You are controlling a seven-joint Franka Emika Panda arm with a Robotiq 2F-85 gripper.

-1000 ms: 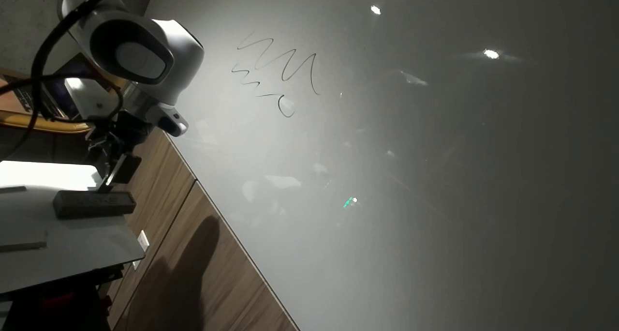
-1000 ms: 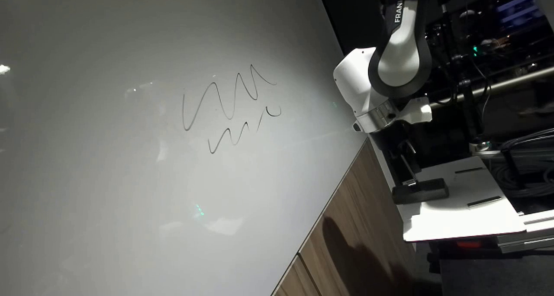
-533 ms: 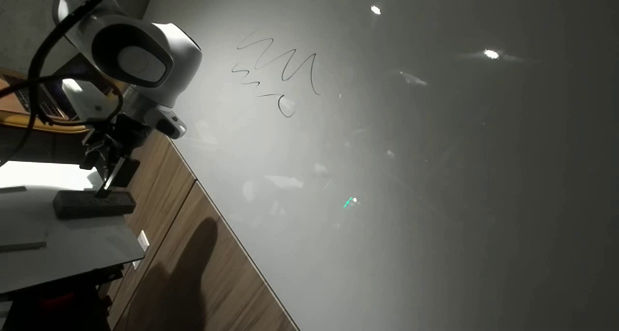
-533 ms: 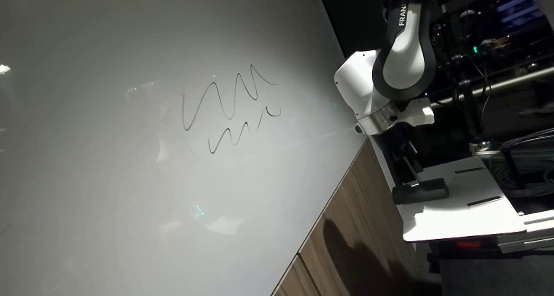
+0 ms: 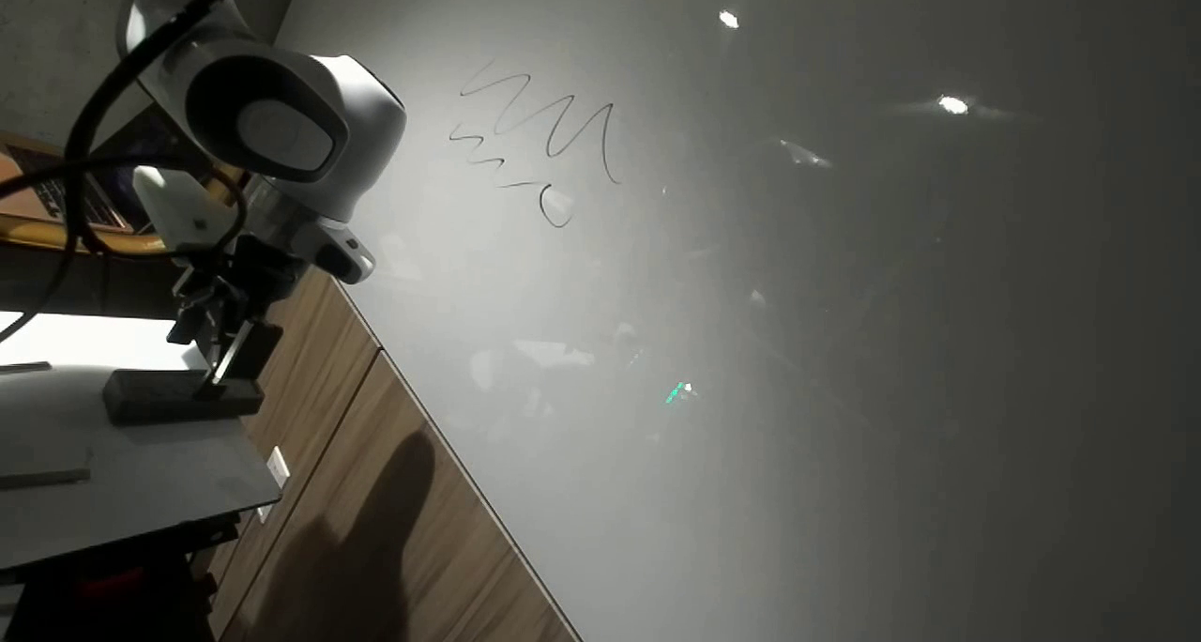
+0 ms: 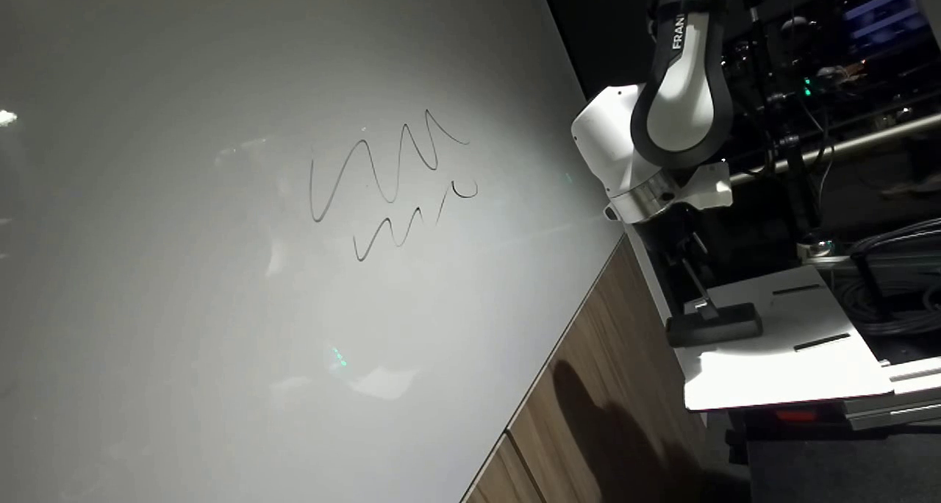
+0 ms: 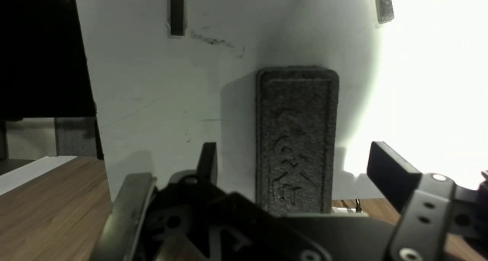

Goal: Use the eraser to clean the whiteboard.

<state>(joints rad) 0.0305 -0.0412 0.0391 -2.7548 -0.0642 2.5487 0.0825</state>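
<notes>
The eraser (image 5: 150,398) is a dark grey oblong block lying flat on a small white tabletop; it also shows in an exterior view (image 6: 724,332) and the wrist view (image 7: 295,139). My gripper (image 7: 292,154) is open, with one finger on each side of the eraser and a gap on both sides. In both exterior views my fingertips (image 5: 214,387) (image 6: 707,310) are low at the eraser. The eraser's near end is hidden by the gripper body in the wrist view. The whiteboard (image 5: 798,267) (image 6: 184,282) is large, glossy and grey-white, with thin dark scribbles (image 5: 561,145) (image 6: 401,165).
The white tabletop (image 5: 169,473) (image 6: 779,385) carries dark strips (image 7: 178,11) (image 7: 384,5). A wooden panel (image 5: 441,520) (image 6: 625,326) runs below the whiteboard. An open laptop (image 5: 80,191) lies behind the arm. A black cable (image 5: 94,98) loops beside the arm.
My gripper has stayed at the same height, with a small sideways shift of the arm. The eraser and the scribbles have not changed.
</notes>
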